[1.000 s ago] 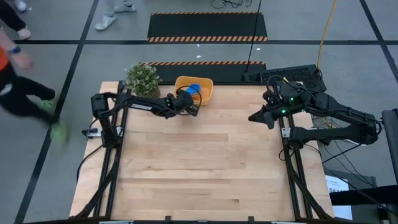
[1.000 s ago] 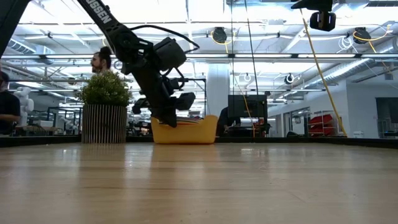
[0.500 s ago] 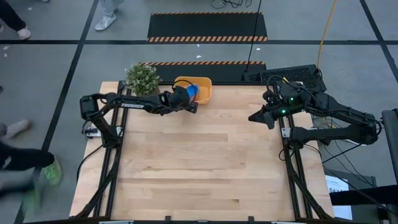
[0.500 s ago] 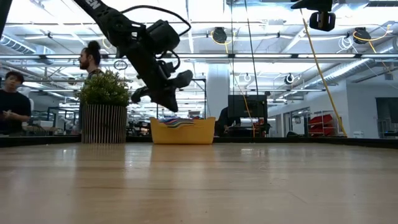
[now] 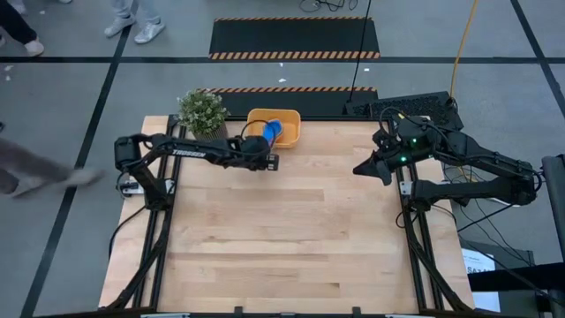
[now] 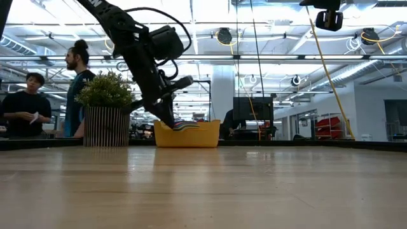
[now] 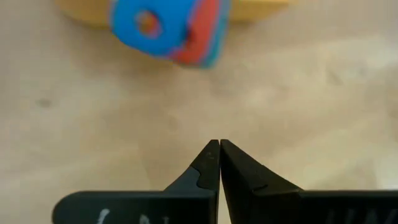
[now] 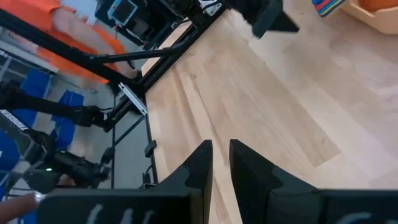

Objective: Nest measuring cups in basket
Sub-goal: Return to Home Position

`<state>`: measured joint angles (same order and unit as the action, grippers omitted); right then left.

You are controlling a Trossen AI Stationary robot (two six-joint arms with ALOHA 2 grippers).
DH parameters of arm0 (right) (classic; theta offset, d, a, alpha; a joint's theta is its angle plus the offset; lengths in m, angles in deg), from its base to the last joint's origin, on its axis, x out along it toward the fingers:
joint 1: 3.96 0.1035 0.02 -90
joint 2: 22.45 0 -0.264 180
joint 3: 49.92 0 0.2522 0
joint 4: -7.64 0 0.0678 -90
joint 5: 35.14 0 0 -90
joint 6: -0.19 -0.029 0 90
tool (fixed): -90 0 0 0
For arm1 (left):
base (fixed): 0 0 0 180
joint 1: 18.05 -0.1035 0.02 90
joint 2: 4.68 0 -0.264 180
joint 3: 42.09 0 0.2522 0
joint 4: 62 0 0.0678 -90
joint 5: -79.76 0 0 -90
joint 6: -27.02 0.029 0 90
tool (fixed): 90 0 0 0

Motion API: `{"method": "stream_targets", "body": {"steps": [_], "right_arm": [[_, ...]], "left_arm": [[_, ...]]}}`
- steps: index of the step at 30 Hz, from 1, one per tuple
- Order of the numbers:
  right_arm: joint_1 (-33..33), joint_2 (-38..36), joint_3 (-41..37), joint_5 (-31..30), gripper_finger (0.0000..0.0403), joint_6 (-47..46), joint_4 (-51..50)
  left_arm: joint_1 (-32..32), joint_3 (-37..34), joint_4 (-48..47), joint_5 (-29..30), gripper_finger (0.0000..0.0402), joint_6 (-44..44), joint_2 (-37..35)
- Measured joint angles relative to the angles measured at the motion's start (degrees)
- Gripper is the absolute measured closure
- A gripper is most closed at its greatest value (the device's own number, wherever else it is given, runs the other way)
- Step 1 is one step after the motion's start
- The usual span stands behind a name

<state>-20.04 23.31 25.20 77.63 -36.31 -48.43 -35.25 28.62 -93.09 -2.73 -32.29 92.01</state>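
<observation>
The left claw point(image 5: 272, 162) hangs low over the bench point(image 5: 291, 230) with its two fingers pressed tight together — it holds nothing. Just past its tips sits the basket point(image 5: 291, 119). The stacked measuring cups point(image 5: 273, 131) lie inside it, blue on top. The right claw point(image 5: 359, 168) waits well off to the side — empty, fingers a crack apart.

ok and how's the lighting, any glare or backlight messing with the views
Low view: the bright ceiling backlights the left gripper, a dark outline by the basket. High view: even light, no glare on the table. Left wrist view: uneven, a bright washed-out patch on the wood at the lower right.
</observation>
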Motion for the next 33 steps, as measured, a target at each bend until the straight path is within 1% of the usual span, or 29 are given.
{"method": "stream_targets", "body": {"steps": [4, 6, 8, 11, 14, 15, 17, 19, 21, 23, 25, 27, 29, 31, 33], "right_arm": [[0.00, 0.02, 0.00, 0.00, 0.0358, 3.66, 0.00], [0.00, -0.07, 0.00, 0.08, 0.0358, 7.00, 0.00], [0.00, -0.31, 0.00, 1.44, 0.0359, 10.56, 0.02], [0.02, -0.86, 0.02, 2.99, 0.0369, 15.20, -0.01], [0.07, -1.55, 0.02, 3.03, 0.0391, 19.01, -0.19], [0.07, -1.82, 0.02, 3.01, 0.0396, 20.14, -0.33], [0.07, -2.22, 0.02, 2.96, 0.0400, 23.09, -0.39], [0.07, -2.73, 0.02, 2.95, 0.0400, 26.58, -0.37], [0.07, -2.80, 0.02, 2.91, 0.0402, 30.75, -0.31], [0.07, -3.06, 0.02, 2.88, 0.0402, 34.94, -0.28], [0.07, -3.13, 0.02, 2.84, 0.0402, 38.41, 0.35], [0.07, -3.15, 0.02, 2.61, 0.0402, 40.40, 0.57], [0.07, -3.13, 0.02, 1.51, 0.0402, 41.45, 0.77], [0.07, -3.19, 0.02, 0.54, 0.0402, 42.32, 0.76], [0.04, -3.26, 0.02, -0.66, 0.0403, 43.54, 0.78]], "left_arm": [[3.66, -0.04, 0.85, -2.70, 0.0387, 0.85, -1.34], [6.43, 0.01, 2.05, -2.42, 0.0387, 2.65, -2.99], [9.33, 0.00, 1.95, -1.44, 0.0387, 5.24, -5.29], [14.20, 0.08, 2.82, 1.31, 0.0393, 10.12, -9.11], [19.07, 0.03, 0.94, 4.43, 0.0397, 16.58, -13.09], [20.48, 0.13, 0.17, 4.60, 0.0395, 19.78, -14.21], [23.07, -0.04, -4.49, 4.49, 0.0387, 25.57, -16.46], [25.40, 0.07, -5.71, 3.96, 0.0381, 28.64, -17.75], [27.48, -0.09, -8.85, 3.96, 0.0379, 28.49, -19.23], [29.03, 0.18, -7.57, 4.02, 0.0379, 25.45, -19.39], [30.28, -0.01, -8.70, 4.05, 0.0378, 21.00, -19.32], [31.65, -0.11, -9.51, 4.95, 0.0378, 19.78, -19.24], [33.56, -0.73, -9.55, 6.94, 0.0378, 20.86, -19.06], [35.29, -1.94, -8.63, 11.47, 0.0378, 24.11, -18.92], [36.53, -3.90, -4.63, 15.80, 0.0382, 25.64, -19.30]]}}
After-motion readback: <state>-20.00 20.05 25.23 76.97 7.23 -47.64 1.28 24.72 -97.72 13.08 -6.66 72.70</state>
